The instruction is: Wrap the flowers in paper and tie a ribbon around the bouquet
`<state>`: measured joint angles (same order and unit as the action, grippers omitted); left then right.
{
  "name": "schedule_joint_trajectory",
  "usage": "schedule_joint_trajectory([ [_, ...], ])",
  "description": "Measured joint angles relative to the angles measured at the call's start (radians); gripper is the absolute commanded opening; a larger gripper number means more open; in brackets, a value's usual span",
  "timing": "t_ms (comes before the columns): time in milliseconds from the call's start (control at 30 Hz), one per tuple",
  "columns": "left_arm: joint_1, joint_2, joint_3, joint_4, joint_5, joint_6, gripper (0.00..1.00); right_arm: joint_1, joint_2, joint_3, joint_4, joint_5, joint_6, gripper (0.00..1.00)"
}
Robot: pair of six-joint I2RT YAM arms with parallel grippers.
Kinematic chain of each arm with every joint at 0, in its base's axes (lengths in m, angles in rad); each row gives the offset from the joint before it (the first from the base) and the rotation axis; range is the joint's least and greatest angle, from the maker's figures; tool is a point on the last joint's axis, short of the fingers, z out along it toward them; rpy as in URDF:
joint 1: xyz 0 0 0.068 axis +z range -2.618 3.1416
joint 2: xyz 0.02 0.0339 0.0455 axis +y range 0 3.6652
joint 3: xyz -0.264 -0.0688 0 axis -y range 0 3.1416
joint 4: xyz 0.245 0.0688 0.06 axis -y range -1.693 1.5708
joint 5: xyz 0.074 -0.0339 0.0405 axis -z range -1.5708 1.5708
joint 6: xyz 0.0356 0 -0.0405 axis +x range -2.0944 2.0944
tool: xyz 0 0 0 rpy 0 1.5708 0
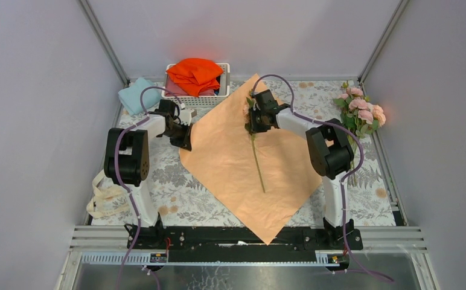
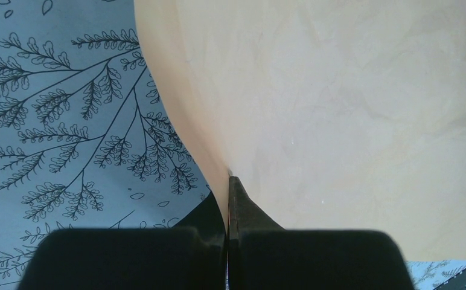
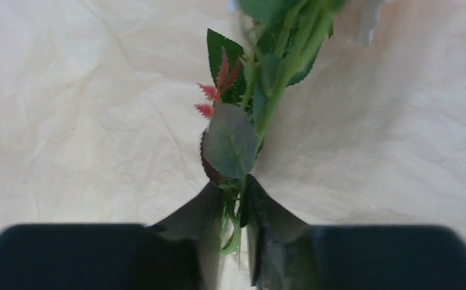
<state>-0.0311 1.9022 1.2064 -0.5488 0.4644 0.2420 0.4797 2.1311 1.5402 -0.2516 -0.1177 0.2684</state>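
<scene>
Where left jaws grip: paper [image 1: 236, 163], pinched shut at its 9 o'clock corner.
Right jaws: closed on flower stem [image 1: 258, 166], bloom toward 12 o'clock.
Remaining flowers [image 1: 360, 112]: counter [image 1: 188, 199], 3 o'clock.

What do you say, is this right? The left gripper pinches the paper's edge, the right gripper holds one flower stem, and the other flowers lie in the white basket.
Not quite. The top view shows the other flowers on the table's right side, not in the basket. The left gripper does pinch the paper's edge, and the right gripper holds one stem.
</scene>
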Motion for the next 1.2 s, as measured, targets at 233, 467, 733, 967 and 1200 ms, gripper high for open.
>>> schedule_joint_trajectory([
  [233, 0.000, 0.000, 0.000, 0.000, -0.001, 0.002, 0.00, -0.004, -0.033, -0.008, -0.063, -0.001, -0.018, 0.59],
  [467, 0.001, -0.014, -0.005, 0.000, -0.010, 0.014, 0.00, -0.252, -0.439, -0.204, -0.159, 0.103, 0.011, 0.60],
  [733, 0.006, -0.061, -0.011, -0.006, -0.005, 0.046, 0.41, -0.789, -0.661, -0.385, -0.144, 0.286, 0.011, 0.49],
  [967, 0.021, -0.102, 0.010, -0.062, -0.064, 0.083, 0.99, -0.794, -0.419, -0.303, -0.221, 0.278, -0.087, 0.37],
  [1200, 0.027, -0.188, 0.097, -0.134, -0.134, 0.129, 0.99, -0.794, -0.367, -0.246, -0.229, 0.229, -0.126, 0.41],
])
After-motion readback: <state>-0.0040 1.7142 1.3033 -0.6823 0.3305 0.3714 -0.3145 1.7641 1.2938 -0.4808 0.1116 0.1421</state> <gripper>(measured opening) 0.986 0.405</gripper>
